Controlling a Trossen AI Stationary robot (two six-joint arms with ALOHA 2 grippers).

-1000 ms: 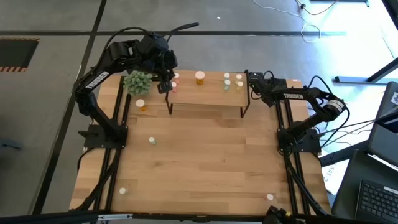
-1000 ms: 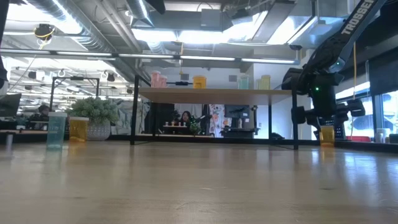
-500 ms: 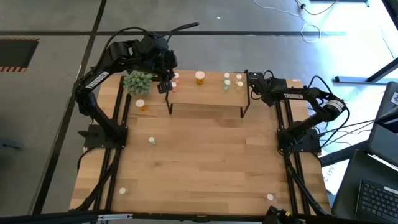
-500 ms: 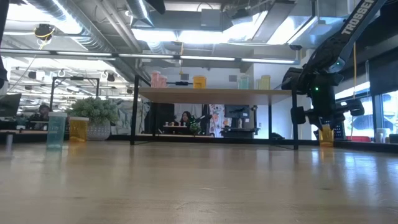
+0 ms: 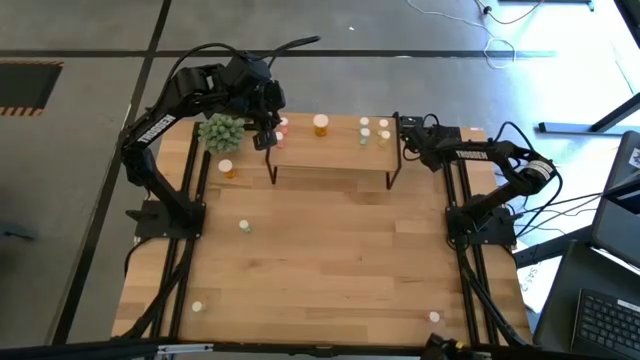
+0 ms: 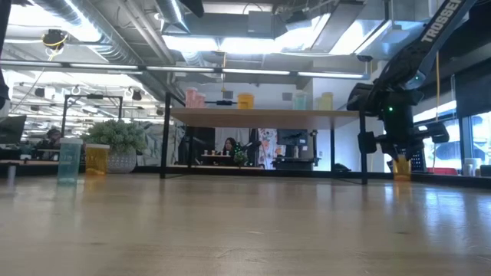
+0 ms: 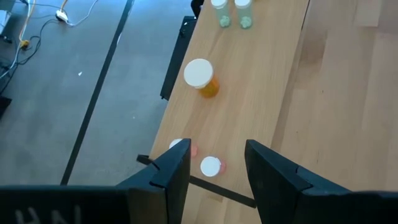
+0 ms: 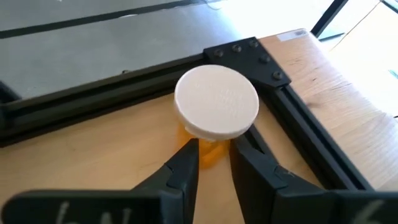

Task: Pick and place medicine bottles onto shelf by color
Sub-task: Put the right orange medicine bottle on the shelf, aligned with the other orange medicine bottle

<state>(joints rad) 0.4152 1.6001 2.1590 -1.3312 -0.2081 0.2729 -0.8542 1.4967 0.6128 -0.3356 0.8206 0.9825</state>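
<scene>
The shelf [image 5: 330, 152] stands at the table's far side. On it stand two pink bottles [image 7: 211, 166], an orange one [image 5: 321, 124] and pale green ones [image 5: 365, 130]. My left gripper [image 7: 217, 155] hovers open above the shelf's left end, over the pink bottles, holding nothing. My right gripper [image 8: 212, 155] is down at the table's far right corner, to the right of the shelf. It is shut on an orange bottle with a white cap [image 8: 216, 101], which the arm hides in the high view. My right gripper pinches the orange bottle's body [image 8: 205, 151], just under the cap, between its two fingers [image 8: 183, 171]. The fingers slant down at it from the near right. The bottle stands upright with its base on the table [image 6: 401, 167].
A spiky green plant [image 5: 222, 132] and an orange bottle [image 5: 229, 168] stand left of the shelf. Single small bottles sit on the open tabletop [image 5: 244, 226], near the front left [image 5: 197, 306] and front right [image 5: 434, 317]. The black frame corner [image 8: 261, 59] lies just beyond the held bottle.
My right gripper's fingers have closed in on the orange bottle at the far right corner; the bottle has stayed standing in its place.
</scene>
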